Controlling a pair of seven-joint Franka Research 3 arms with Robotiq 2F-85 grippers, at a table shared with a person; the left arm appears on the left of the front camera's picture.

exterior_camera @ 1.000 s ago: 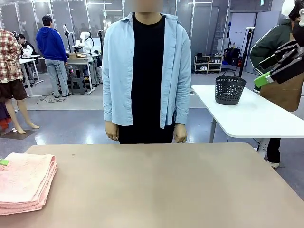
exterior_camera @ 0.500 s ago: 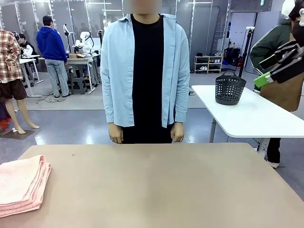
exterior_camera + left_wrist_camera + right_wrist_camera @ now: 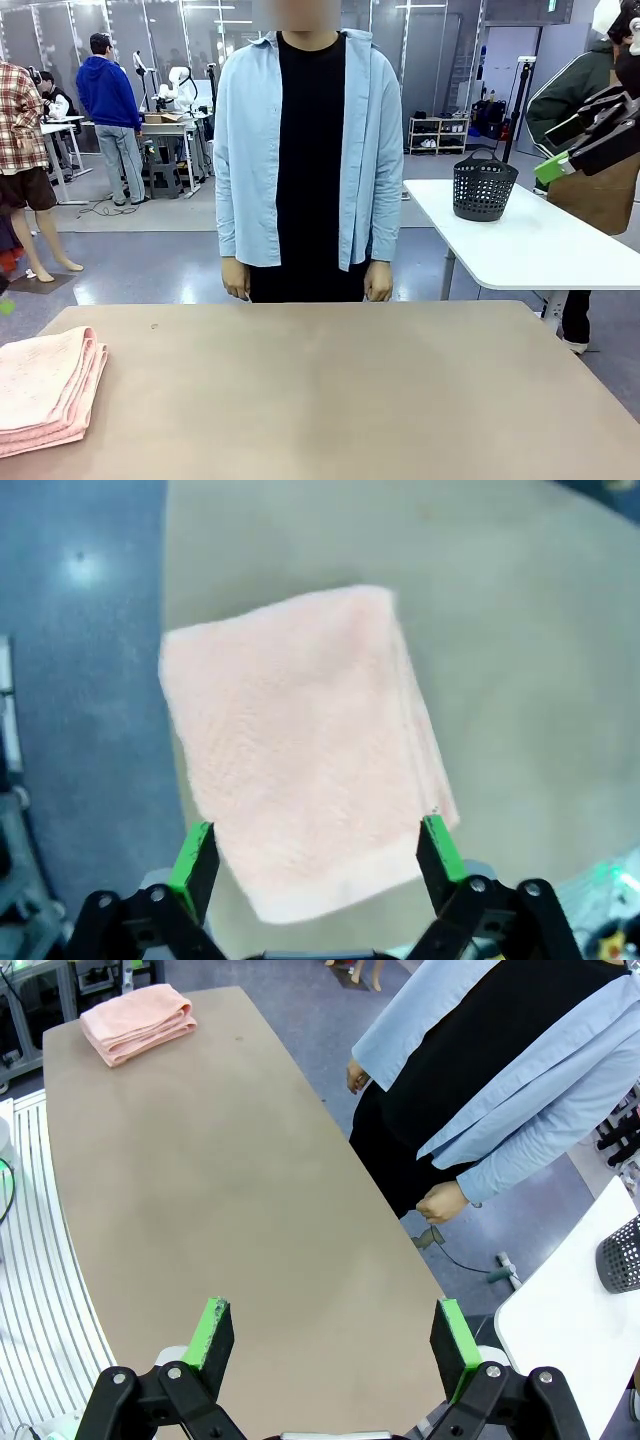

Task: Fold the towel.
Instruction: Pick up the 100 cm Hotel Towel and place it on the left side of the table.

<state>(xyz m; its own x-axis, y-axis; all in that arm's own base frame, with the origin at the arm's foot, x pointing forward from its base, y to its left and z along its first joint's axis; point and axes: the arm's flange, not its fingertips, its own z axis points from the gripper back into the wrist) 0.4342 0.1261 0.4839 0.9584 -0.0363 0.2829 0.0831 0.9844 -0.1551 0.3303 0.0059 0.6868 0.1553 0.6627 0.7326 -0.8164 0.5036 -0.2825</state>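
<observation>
Towel (image 3: 45, 385) folded in a neat stack, several layers, at left edge of table (image 3: 330, 390), near corner on robot's side; seen flat & square from above in left wrist view (image 3: 300, 750). Left hand (image 3: 315, 855) above it, fingers spread wide, holding nothing. Right hand (image 3: 335, 1345) high over table, also spread, empty. Person (image 3: 305, 150) at far side, arms hanging. Judged: fold looks done. If tidying: press flat on top, avoid snagging layered edges, lift straight off.
</observation>
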